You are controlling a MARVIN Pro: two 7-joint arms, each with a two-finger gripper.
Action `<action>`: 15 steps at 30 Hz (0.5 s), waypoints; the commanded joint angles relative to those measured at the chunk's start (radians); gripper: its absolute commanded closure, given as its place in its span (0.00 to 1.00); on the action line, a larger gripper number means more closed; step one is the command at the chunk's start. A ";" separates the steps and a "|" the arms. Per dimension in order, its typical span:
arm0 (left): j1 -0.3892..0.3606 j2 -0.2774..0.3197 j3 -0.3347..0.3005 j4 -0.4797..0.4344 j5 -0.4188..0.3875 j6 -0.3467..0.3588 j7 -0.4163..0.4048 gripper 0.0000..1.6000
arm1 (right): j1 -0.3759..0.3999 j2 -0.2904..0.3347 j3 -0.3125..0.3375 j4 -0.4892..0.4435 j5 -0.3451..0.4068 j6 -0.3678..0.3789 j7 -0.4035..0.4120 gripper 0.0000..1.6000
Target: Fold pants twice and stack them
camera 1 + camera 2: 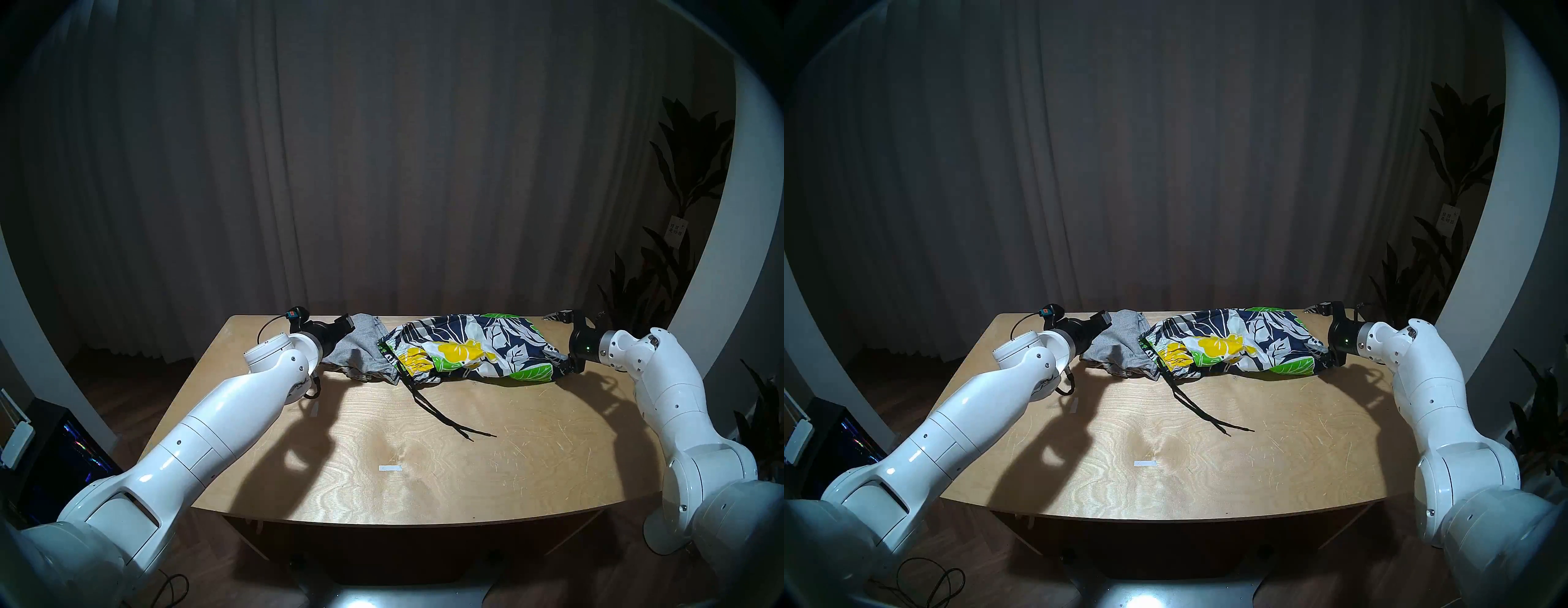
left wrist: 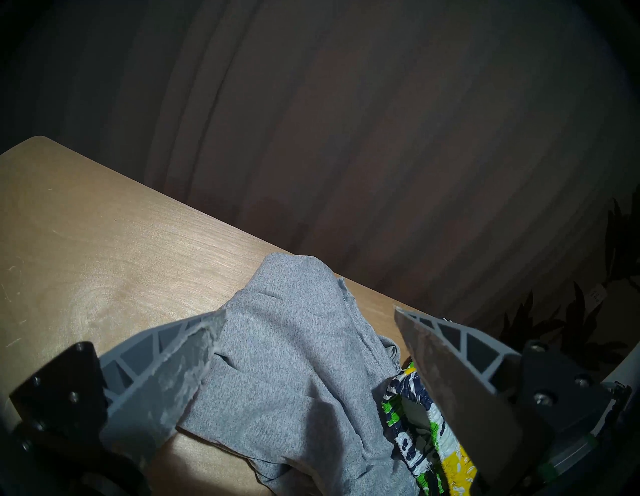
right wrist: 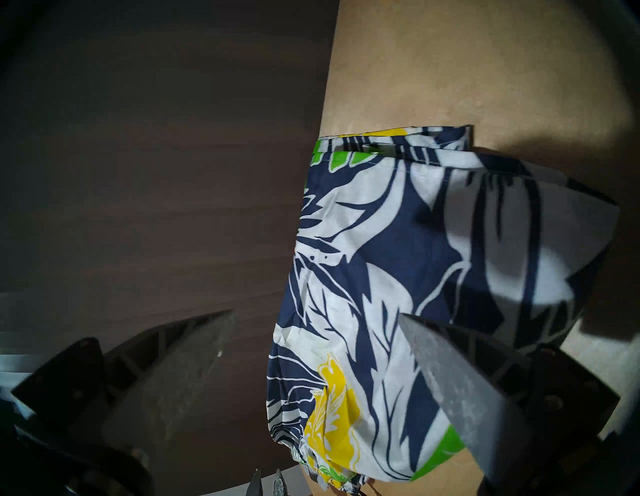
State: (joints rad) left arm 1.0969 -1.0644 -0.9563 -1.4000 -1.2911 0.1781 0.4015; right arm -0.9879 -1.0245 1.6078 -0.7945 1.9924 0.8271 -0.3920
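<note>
The left tool (image 1: 345, 325) is at the far left of the counter (image 1: 424, 467). Its fingers (image 2: 180, 367) are spread wide and the grey shorts (image 1: 360, 352) lie between and under them. In the left wrist view, the finger at 8 o'clock hovers above the grey cloth, clear of it. The finger at 4 o'clock stands over the waistband of the floral shorts (image 1: 471, 350). Nothing is pinched.

The grey shorts are a crumpled heap of plain heather jersey, at 11 o'clock from the counter's middle. Their right edge goes under the left end of the floral shorts.

The floral shorts lie along the far edge, at 12 to 1 o'clock from the middle. They are navy and white with green and yellow leaves, bunched and not flat. The gathered waistband is at the left end. A black drawstring (image 1: 441, 418) trails from it toward 5 o'clock across the bare wood.

The right tool (image 1: 566, 344) is at the right end of the floral shorts, also spread wide. In its wrist view, one finger (image 3: 460, 388) is over the print and the other is beyond the counter's edge. It holds nothing.
</note>
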 commanded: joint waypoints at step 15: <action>0.002 -0.001 -0.006 -0.011 0.004 -0.006 -0.007 0.00 | -0.064 0.069 0.098 -0.096 0.035 -0.005 0.042 0.00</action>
State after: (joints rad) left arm 1.1091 -1.0649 -0.9563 -1.3994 -1.2879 0.1776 0.4001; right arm -1.0533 -0.9941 1.6669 -0.8383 2.0126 0.8270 -0.3735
